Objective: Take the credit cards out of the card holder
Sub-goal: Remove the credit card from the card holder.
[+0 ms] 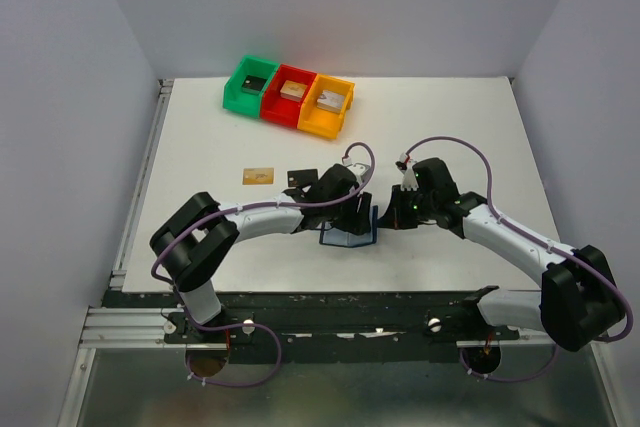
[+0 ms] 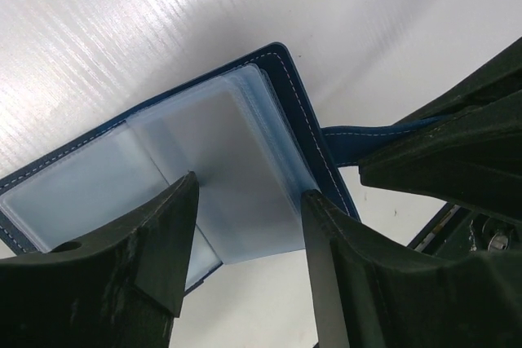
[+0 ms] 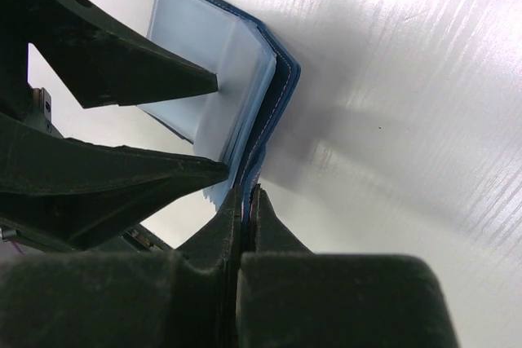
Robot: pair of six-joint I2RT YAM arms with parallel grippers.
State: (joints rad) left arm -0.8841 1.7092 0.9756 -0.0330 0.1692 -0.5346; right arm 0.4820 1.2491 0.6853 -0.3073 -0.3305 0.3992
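I am looking at the card holder [image 1: 347, 235]. It is open and held up by my right gripper, right between my two arms.

My right gripper [image 3: 247, 201] is pinching shut on the card holder, down at the blue edge where its little tab [image 2: 367, 131] comes out. That is pinning it in place for me.

My left gripper [image 2: 249, 193] is hanging just above the clear pockets [image 2: 220, 144]. Its fingers [image 2: 155, 242] are standing wide apart and holding nothing. The stack of pockets is lying straight ahead of them, in the gap, one finger on each side. The long side of the pockets is pointing away from the gripper, along the same line as the fingers, toward the far blue cover. So the left arm is the nearer one to the pockets, and I think it is the one to do the pulling.

A tan card [image 1: 258, 175] and a black card [image 1: 302, 177] are lying flat on the table, just to the left of the left gripper, out of the holder.

I am thinking two pale cards may be hiding inside. The pockets are looking milky, and I cannot tell which one has a card in it.

For the next move I would be closing the left fingers on a card edge and sliding it out, away from the tab.
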